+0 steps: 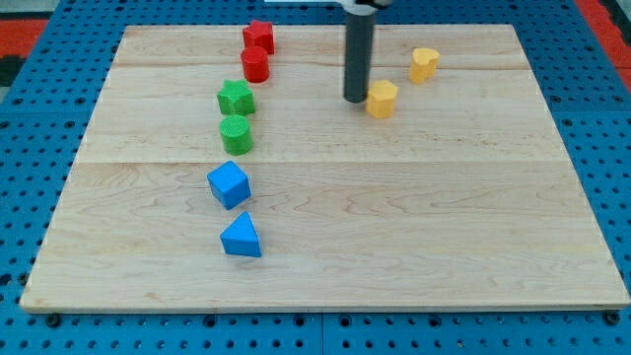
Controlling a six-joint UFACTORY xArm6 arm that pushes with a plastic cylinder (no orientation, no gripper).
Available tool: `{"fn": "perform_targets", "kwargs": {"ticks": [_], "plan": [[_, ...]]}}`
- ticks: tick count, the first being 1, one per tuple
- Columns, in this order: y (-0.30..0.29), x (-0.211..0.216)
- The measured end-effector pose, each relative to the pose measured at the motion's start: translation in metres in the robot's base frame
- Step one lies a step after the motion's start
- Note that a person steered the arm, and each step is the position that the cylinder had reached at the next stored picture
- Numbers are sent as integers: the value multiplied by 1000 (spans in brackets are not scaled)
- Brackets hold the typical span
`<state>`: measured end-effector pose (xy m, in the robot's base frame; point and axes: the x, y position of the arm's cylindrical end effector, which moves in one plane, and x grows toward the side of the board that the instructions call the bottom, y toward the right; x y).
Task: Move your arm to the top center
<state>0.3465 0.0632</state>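
My tip (355, 99) is the lower end of a dark rod that comes down from the view's top centre. It rests on the wooden board (394, 217) just left of a yellow block (382, 99), close to or touching it. A second yellow block (425, 64) lies up and to the right. A red star-like block (258, 36) and a red cylinder (255, 64) sit to the tip's left near the top.
A green star block (236, 97) and a green cylinder (237, 133) lie left of centre. A blue cube (229, 184) and a blue triangular block (242, 237) lie below them. A blue pegboard surface (601, 148) surrounds the board.
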Motion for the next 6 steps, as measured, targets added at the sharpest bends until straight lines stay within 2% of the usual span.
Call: {"fn": "perform_targets", "kwargs": {"ticks": [2,4,5,6], "plan": [[12,11],[56,11],[-1,-30],[-17,-83]]}}
